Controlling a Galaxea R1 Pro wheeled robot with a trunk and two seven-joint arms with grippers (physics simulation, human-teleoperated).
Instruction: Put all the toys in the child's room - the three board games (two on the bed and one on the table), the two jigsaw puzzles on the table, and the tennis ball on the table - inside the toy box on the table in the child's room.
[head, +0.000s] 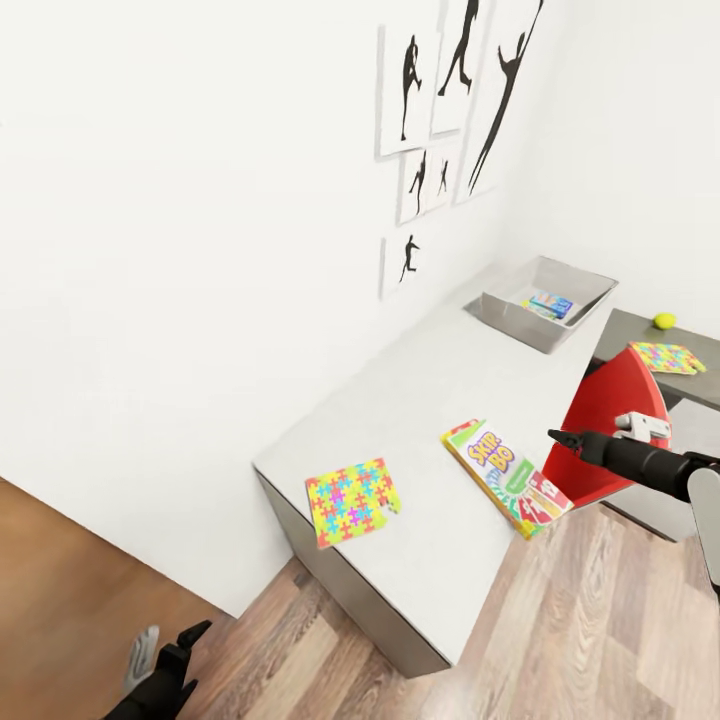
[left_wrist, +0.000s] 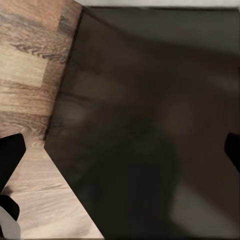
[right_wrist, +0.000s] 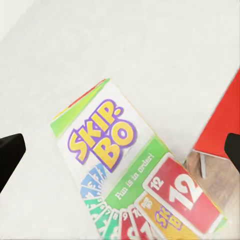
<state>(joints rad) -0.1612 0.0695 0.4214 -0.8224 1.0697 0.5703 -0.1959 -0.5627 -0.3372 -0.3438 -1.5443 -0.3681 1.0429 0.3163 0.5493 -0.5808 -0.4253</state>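
The SKIP BO board game (head: 505, 475) lies flat at the table's near edge, one corner past the rim. My right gripper (head: 565, 438) hovers just beside and above it, open and holding nothing. In the right wrist view the SKIP BO board game (right_wrist: 125, 170) lies between the wide-apart fingertips (right_wrist: 10, 155). One jigsaw puzzle (head: 350, 500) rests near the table's front corner. A second jigsaw puzzle (head: 668, 357) and the tennis ball (head: 664, 321) sit on the dark wing. The toy box (head: 520, 318) stands at the far end with a blue board game (head: 552, 305) inside. My left gripper (head: 170, 645) hangs low, open.
A red chair (head: 605, 425) stands against the table just under my right arm, and the chair (right_wrist: 220, 130) also borders the game box in the right wrist view. Black silhouette pictures (head: 450, 110) hang on the white wall. My left gripper (left_wrist: 120, 155) faces the table's dark side panel, with wood plank floor (left_wrist: 30, 75) at the left of its view.
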